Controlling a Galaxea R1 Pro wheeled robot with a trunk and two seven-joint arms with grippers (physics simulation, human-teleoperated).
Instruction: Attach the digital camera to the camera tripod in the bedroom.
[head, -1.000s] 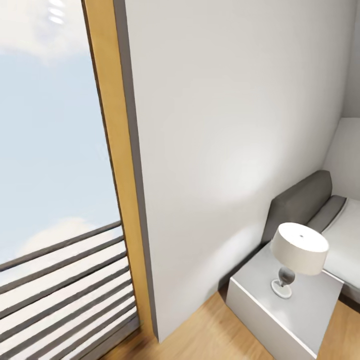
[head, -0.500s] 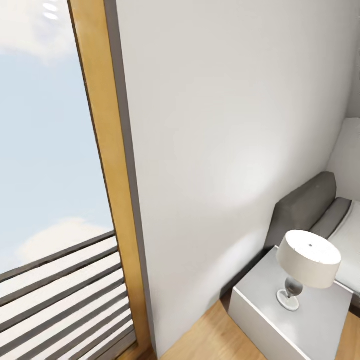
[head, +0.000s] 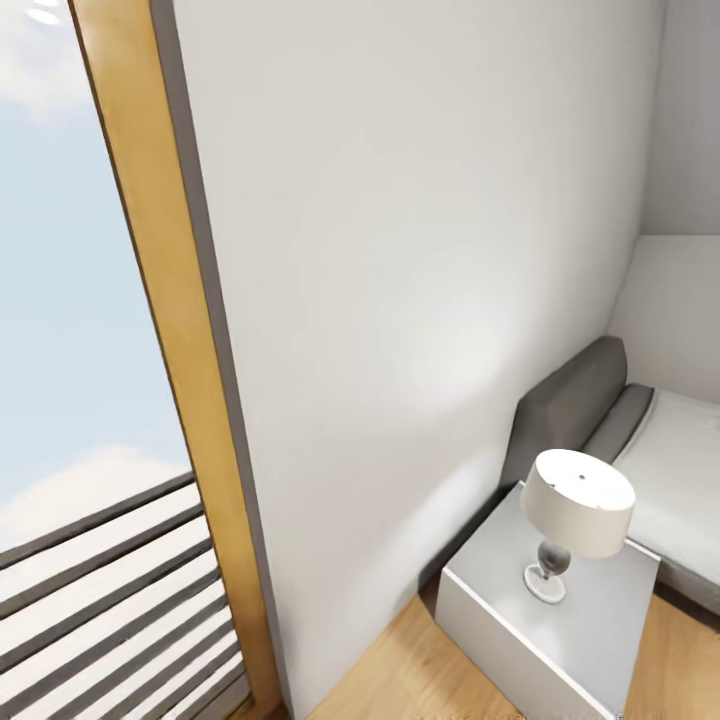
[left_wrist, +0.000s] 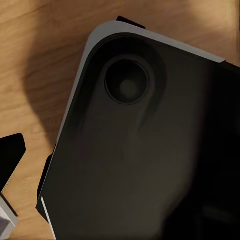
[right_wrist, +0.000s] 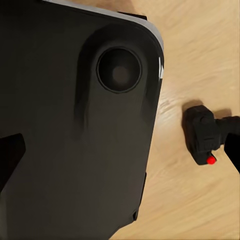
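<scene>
Grippers first: of the right gripper (right_wrist: 11, 155) we get two dark fingertips, one at each side edge of its wrist view, spread wide; of the left gripper (left_wrist: 11, 152) just one, so we can't tell whether that one is spread or closed. Both hang over the robot's black base (right_wrist: 75, 125) and the wood floor (right_wrist: 200, 45).

Just past the base in the right wrist view sits the digital camera (right_wrist: 201, 134), small, black, red button showing. It's partly behind the fingertip at the picture's right edge, not held but lying on the floor.

Up front, the bedroom: white wall (head: 400, 250), wood-framed window (head: 150, 300), nightstand (head: 600, 620) with a lamp (head: 575, 515), bed (head: 670, 470) beside it.

Our guess: early days, attaching not yet done. No readable brands or writing anywhere.
</scene>
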